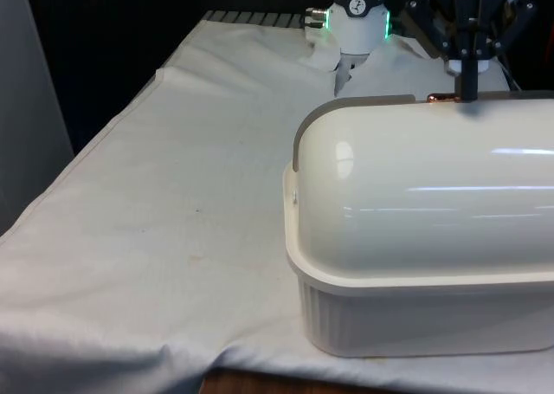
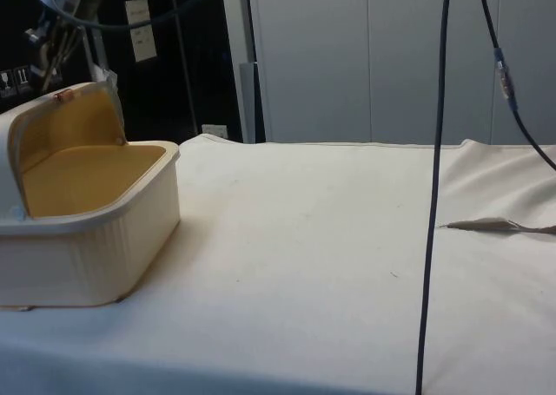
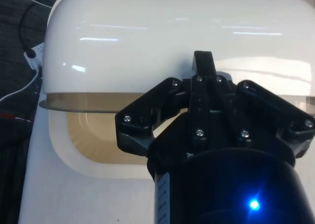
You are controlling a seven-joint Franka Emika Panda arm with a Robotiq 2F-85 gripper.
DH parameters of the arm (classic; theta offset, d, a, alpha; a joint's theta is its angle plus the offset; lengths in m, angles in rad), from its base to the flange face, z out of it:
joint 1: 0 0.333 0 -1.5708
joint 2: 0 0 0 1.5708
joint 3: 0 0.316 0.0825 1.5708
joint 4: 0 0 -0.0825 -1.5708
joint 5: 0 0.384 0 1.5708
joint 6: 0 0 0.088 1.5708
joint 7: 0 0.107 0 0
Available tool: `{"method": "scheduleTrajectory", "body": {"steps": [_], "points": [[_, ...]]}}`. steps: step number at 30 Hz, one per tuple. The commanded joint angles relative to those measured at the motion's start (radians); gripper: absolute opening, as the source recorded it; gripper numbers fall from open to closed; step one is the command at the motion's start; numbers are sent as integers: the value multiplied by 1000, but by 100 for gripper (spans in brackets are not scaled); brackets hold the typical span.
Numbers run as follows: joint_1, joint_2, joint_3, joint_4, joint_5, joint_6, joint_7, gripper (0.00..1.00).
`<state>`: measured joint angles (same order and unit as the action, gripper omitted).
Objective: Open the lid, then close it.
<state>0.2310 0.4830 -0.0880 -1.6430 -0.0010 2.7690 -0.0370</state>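
Note:
A cream bread box [image 1: 415, 316] stands at the front view's right. Its curved roll lid [image 1: 415, 195] is rolled back, and in the side view the lid [image 2: 61, 126] stands up over the tan inside of the box [image 2: 87, 247]. A small copper handle [image 1: 441, 98] sits on the lid's upper edge. My black gripper [image 1: 467, 93] comes down onto that edge at the handle's end. In the wrist view the gripper [image 3: 204, 61] has its fingers pressed together against the lid [image 3: 172, 32], with the tan opening [image 3: 93, 135] beside them.
White cloth [image 1: 173, 238] covers the table to the front view's left of the box, as far as the table's edge. In the side view a dark cable [image 2: 430, 195] hangs down over the cloth, and a fold of cloth [image 2: 495, 226] lies further off.

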Motion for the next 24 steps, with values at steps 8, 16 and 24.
{"method": "scheduleTrajectory", "body": {"steps": [8,16,24], "points": [[-1,-2,-1,-1,0,-12,-3,0],[1,-7,-4,-7,-5,-28,-3,0],[3,-23,-6,-19,-9,-52,-2,0]]}}
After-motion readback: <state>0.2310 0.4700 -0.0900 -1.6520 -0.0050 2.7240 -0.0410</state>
